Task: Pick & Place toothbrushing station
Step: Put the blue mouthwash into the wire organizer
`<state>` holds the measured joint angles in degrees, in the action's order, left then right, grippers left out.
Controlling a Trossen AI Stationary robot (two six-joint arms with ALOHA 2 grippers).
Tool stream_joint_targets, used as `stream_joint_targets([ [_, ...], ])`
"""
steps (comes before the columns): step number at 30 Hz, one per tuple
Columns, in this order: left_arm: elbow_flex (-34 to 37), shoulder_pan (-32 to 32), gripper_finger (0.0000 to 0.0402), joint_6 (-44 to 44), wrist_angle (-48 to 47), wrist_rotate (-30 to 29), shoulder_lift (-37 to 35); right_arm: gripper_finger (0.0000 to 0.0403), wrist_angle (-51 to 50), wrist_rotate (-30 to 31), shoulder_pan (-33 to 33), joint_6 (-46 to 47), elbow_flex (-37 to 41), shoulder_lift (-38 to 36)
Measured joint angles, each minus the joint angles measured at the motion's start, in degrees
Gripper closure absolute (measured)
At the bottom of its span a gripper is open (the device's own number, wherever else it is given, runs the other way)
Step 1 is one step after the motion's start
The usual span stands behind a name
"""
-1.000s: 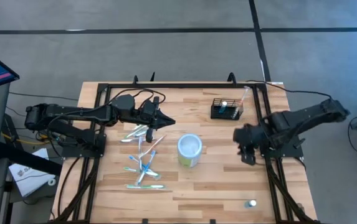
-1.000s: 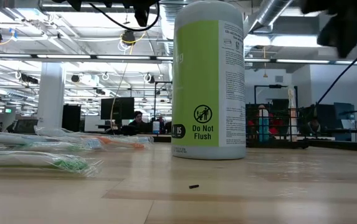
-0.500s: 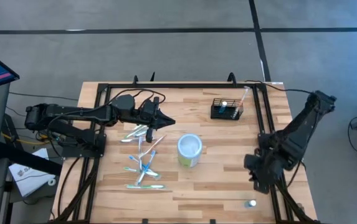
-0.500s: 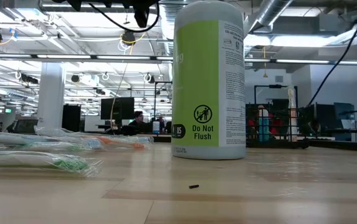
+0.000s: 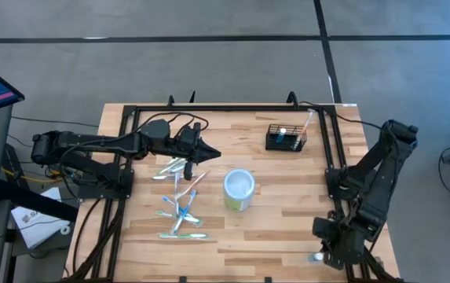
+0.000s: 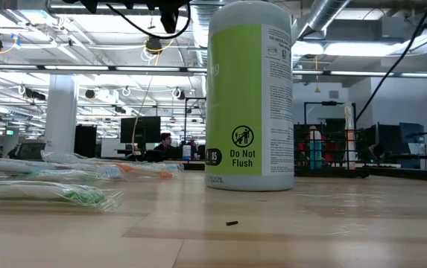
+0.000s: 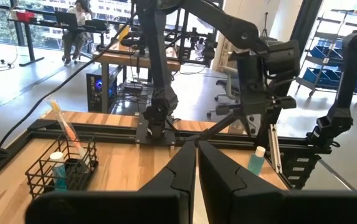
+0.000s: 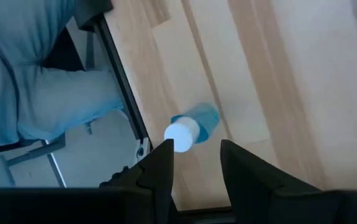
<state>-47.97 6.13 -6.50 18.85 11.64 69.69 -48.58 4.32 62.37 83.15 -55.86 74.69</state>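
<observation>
The toothbrushing station, a small black wire-mesh basket (image 5: 286,138), stands at the far right of the table with a small blue bottle and a toothbrush in it; it also shows in the left wrist view (image 7: 63,170). My right gripper (image 5: 327,251) is open at the table's near right corner, pointing down over a small blue bottle with a white cap (image 8: 190,127), which stands on the table in front of the fingertips (image 8: 197,163). My left gripper (image 5: 213,154) is shut and empty, held level left of the table's middle.
A white-and-pale-green wipes canister (image 5: 239,189) stands mid-table. Several wrapped toothbrushes (image 5: 179,198) lie left of it. A black frame rail (image 5: 338,181) runs along the right side. A person's blue trouser leg (image 8: 35,81) shows just beyond the near right corner.
My right gripper has swung from beside the table's right rail toward the near edge and down, and now stands over the small blue bottle at the near right corner. The basket, the canister and my left arm have kept still.
</observation>
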Motion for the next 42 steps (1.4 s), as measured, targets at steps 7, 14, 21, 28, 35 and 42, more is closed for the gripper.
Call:
stream_joint_targets([
  [7, 0.0, 0.0, 0.039, 0.01, -0.01, 0.0, 0.0, 0.028, 2.6, -1.49, 1.38, 3.27, 0.0, 3.32],
  [14, 0.0, 0.0, 0.039, 0.0, -0.02, 0.0, 0.0, 0.028, 5.75, -1.75, 1.38, 4.7, 0.0, 3.94],
  [21, 0.0, 0.0, 0.039, -0.02, -0.02, 0.0, 0.0, 0.028, 7.14, -4.48, 1.27, 5.45, -0.08, 7.77],
  [28, 0.0, 0.0, 0.039, 0.0, -0.04, 0.0, 0.0, 0.028, 7.38, -4.46, 1.27, 5.44, -0.15, 7.99],
  [35, 0.0, 0.0, 0.039, 0.0, -0.04, 0.0, 0.0, 0.028, 5.59, -4.31, 0.46, 5.21, -0.11, 7.63],
  [42, 0.0, 0.0, 0.039, 0.0, -0.07, 0.0, 0.01, 0.028, 5.77, -4.31, -0.19, 5.1, -0.11, 7.63],
])
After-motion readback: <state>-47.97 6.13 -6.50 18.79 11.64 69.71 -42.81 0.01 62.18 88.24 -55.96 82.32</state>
